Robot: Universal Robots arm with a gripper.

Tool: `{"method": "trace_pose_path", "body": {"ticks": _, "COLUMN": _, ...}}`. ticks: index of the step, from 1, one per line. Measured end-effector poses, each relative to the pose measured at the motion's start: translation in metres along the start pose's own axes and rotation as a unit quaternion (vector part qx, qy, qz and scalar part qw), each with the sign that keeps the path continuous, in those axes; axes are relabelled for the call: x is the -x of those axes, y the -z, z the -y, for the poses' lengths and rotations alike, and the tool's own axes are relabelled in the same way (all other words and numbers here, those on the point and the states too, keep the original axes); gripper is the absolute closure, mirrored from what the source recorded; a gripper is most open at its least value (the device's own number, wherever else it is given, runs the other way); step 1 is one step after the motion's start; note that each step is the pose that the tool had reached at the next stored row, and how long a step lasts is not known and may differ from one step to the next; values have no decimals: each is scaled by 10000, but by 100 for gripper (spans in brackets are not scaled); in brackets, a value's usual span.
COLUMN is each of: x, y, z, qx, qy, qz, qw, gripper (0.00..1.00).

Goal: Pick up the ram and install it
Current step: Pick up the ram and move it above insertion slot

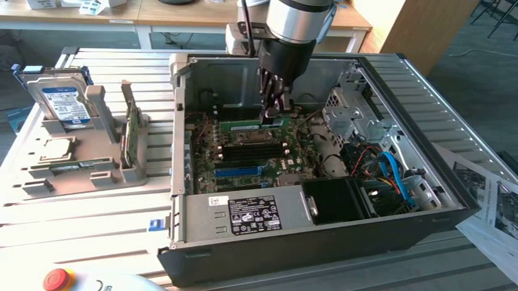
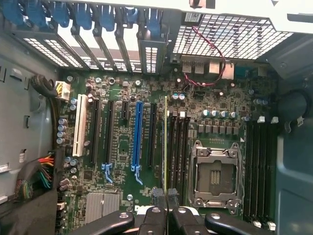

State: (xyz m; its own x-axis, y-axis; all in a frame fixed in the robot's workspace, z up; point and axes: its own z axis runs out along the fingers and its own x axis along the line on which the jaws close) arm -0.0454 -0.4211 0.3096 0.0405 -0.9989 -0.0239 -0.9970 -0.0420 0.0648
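Exterior view: hand (image 1: 275, 114) grips ram (image 1: 241, 126), lengthwise parallel to slots (image 1: 255, 154).

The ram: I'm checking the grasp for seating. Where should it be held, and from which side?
Pinch the ram by its upper long edge, clamping the two flat faces, coming from above, as the gripper does. It stands on edge, lower edge facing the memory slots, so likely only the top is free.

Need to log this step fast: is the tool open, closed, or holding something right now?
Tool: closed, holding the ram inside the computer case.
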Motion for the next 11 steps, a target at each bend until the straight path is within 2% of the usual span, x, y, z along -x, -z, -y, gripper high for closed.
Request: {"method": "trace_pose_path", "body": {"ticks": 11, "x": 0, "y": -22, "z": 2, "qx": -1, "qy": -48, "qz": 3, "qw": 10000, "gripper": 88}}
